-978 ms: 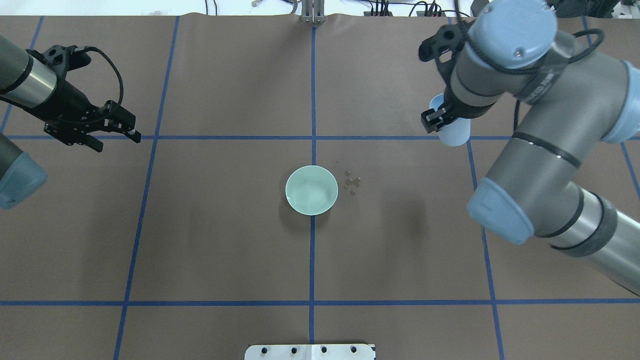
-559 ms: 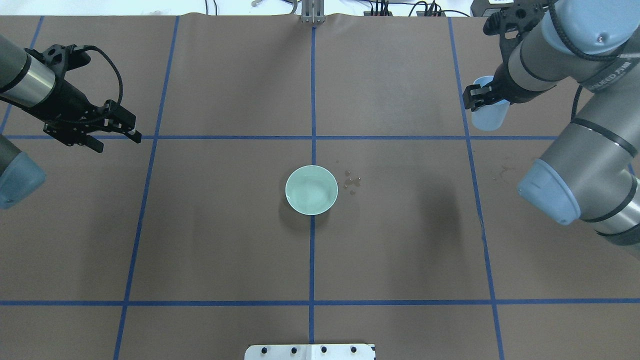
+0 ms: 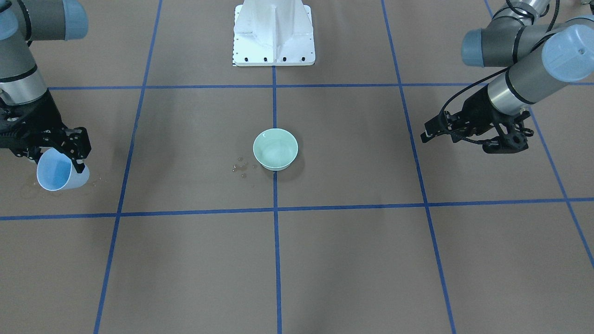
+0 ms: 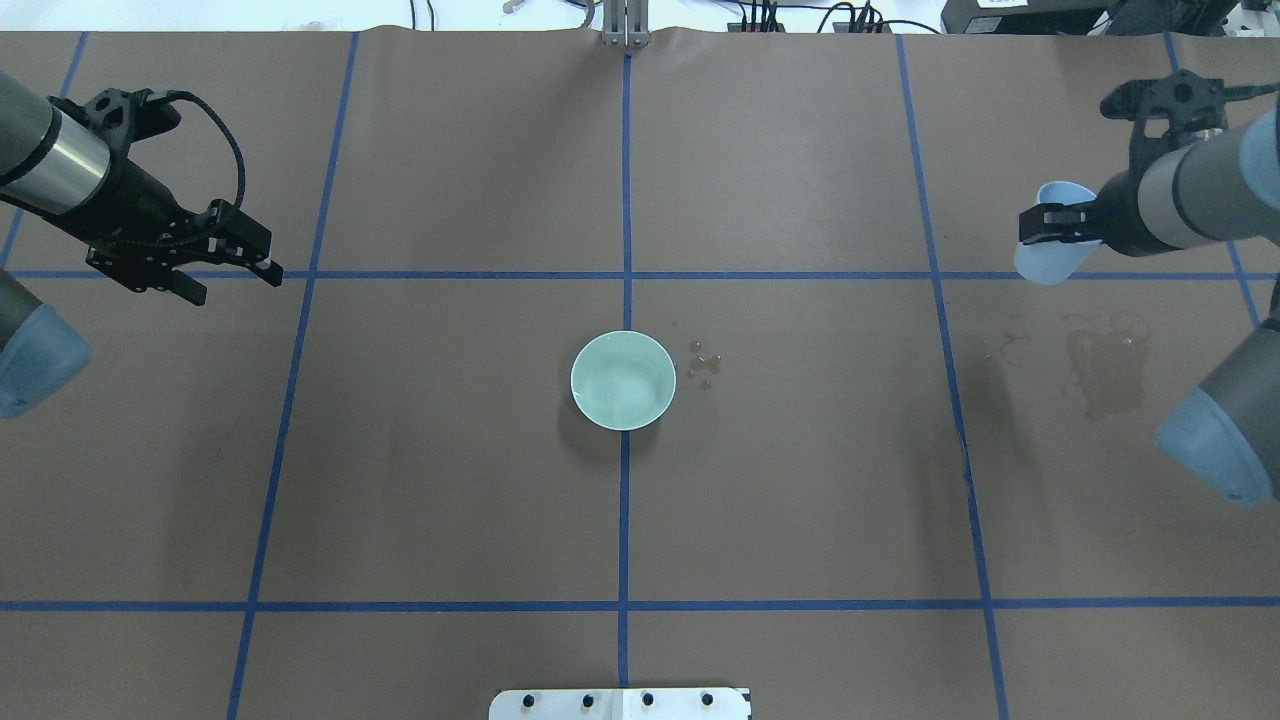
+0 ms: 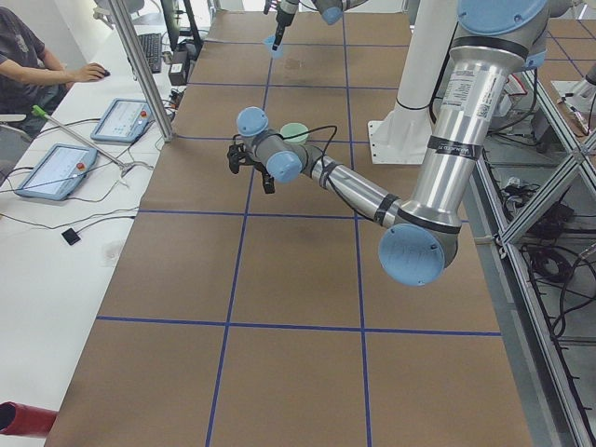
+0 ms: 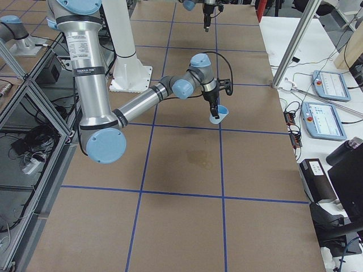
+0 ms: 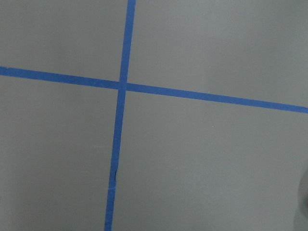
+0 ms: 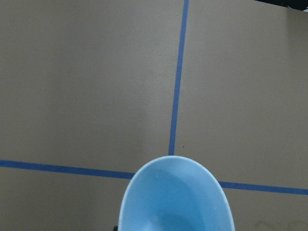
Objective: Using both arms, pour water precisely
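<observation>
Pinching the cup (image 4: 1045,262) by its sides, the right gripper (image 4: 1045,222) holds it aside, probably empty. The left gripper (image 4: 232,280) hangs spread, not needed.

Beads of water (image 4: 705,368) dot the table's (image 4: 450,450) centre; left arm (image 4: 60,170) at its left edge, right arm (image 4: 1190,205), holding a cup (image 4: 1042,262), opposite.

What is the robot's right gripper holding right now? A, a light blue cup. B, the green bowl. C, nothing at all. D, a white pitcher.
A: the right gripper is clamped on the wall of the tilted light blue cup, while the green bowl stands untouched at the middle of the table.
</observation>
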Robot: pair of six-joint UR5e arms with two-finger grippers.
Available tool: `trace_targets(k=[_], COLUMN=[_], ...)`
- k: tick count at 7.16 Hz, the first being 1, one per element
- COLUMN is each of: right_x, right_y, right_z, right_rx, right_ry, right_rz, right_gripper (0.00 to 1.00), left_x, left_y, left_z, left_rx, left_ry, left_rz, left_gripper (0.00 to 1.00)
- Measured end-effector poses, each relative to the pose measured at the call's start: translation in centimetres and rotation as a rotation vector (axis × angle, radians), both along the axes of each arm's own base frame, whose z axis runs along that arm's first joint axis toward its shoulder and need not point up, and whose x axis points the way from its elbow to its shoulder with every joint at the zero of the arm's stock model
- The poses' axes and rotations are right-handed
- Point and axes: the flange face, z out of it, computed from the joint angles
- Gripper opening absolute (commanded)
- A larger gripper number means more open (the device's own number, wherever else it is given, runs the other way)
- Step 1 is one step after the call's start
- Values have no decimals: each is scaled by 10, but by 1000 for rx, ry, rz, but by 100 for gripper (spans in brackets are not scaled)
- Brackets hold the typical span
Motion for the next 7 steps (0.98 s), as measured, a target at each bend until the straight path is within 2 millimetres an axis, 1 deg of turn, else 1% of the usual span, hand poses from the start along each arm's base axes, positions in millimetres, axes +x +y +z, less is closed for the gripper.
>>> trace_targets(k=[3, 4, 5, 6, 7], right_x=[35, 47, 58, 65, 67], right_y=[32, 46, 61, 73, 85], right_z=[97, 120, 139, 153, 162], right_rx=[46, 44, 45, 42, 40], right_ry=[-18, -13, -15, -21, -28], right_rz=[122, 136, 143, 147, 142], right_gripper=[0, 0, 0, 0, 7], left_x=[0, 0, 0, 0, 0], left_y=[0, 1, 1, 2, 2], left_z=[-1, -3, -4, -5, -5], left_rx=[-7, -13, -15, -16, -16], left_ry=[1, 3, 4, 5, 5], left_rz=[-5, -9, -11, -12, -12], left_gripper=[96, 96, 96, 96, 96])
